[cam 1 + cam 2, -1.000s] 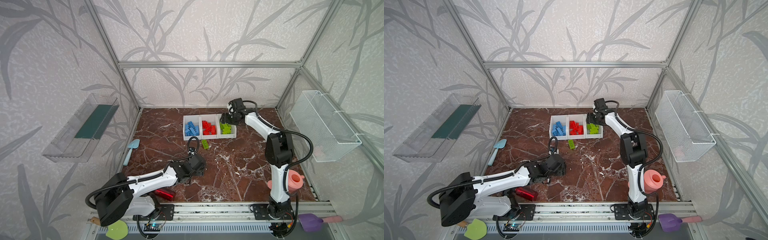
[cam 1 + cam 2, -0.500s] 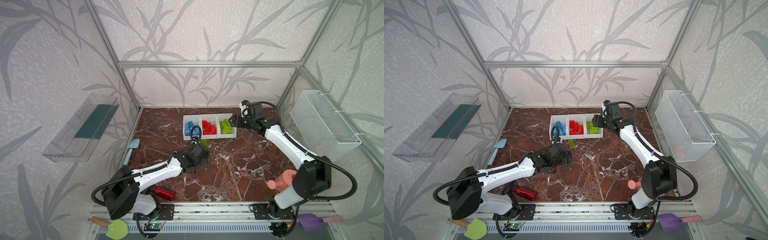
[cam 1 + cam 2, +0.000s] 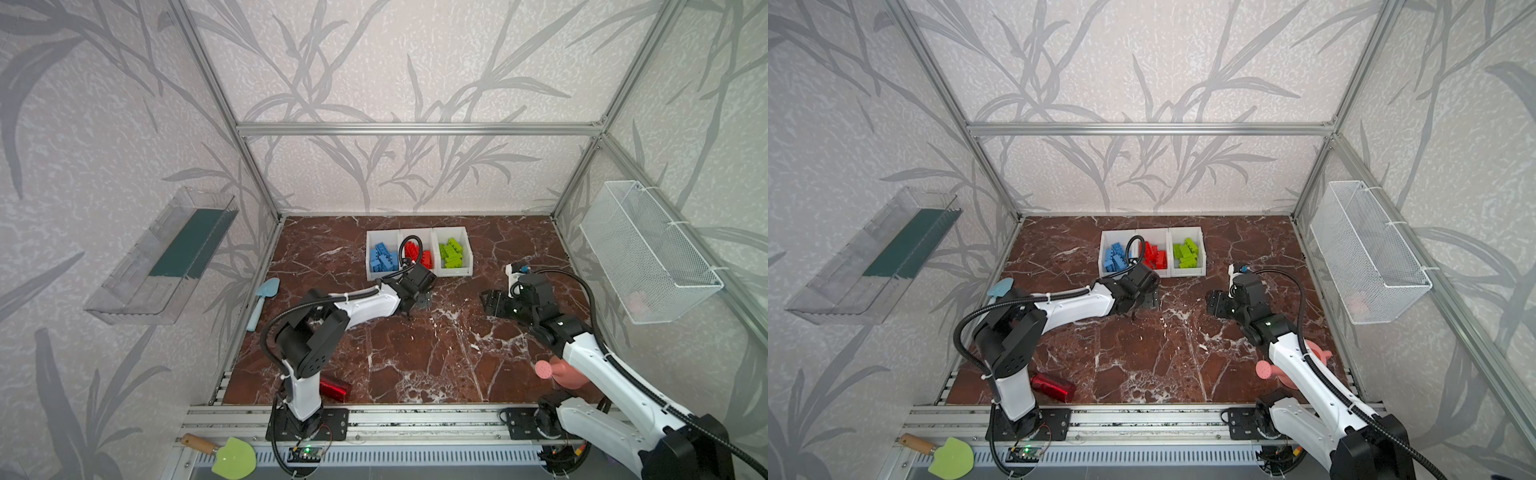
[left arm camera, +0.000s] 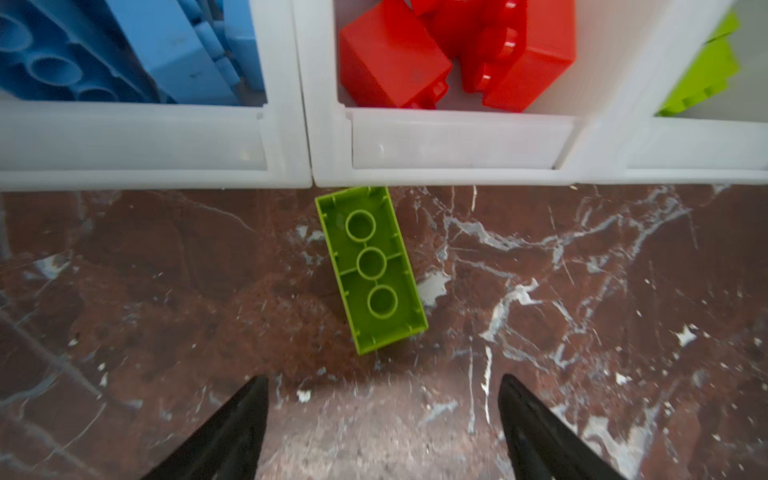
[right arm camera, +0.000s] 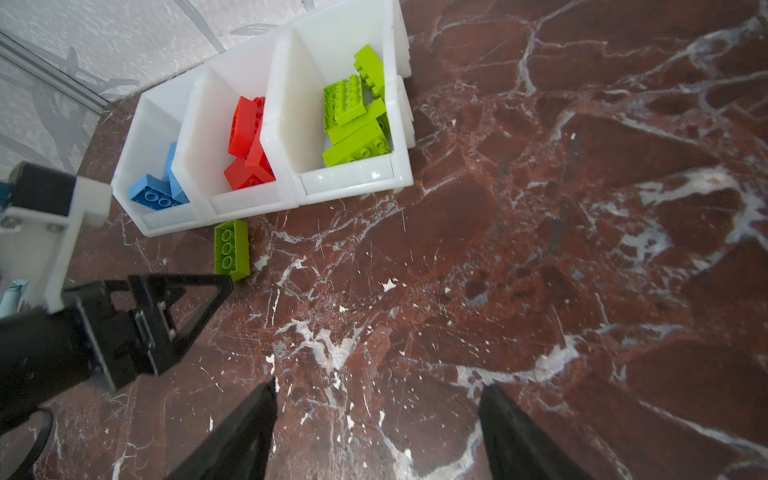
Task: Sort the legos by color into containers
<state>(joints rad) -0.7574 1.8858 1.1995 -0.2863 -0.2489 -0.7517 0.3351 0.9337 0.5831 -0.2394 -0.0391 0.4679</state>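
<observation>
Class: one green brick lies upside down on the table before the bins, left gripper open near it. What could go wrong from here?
The green brick butts the red bin's lip; the left gripper may shove both.
The brick lies nearest red, so it may miss the green bin.

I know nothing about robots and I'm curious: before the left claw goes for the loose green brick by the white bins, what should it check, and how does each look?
1. The lime green plastic brick lies hollow side up on the brown marble table: ok.
2. The left gripper is open and empty, brick just ahead: ok.
3. Its jaws stand wider than the brick: ok.
4. Brick's far end clear of the front lip of the white plastic bins: cannot tell.
5. The right gripper is open, well aside: ok.
6. The end bin with the other green bricks has room: ok.
</observation>
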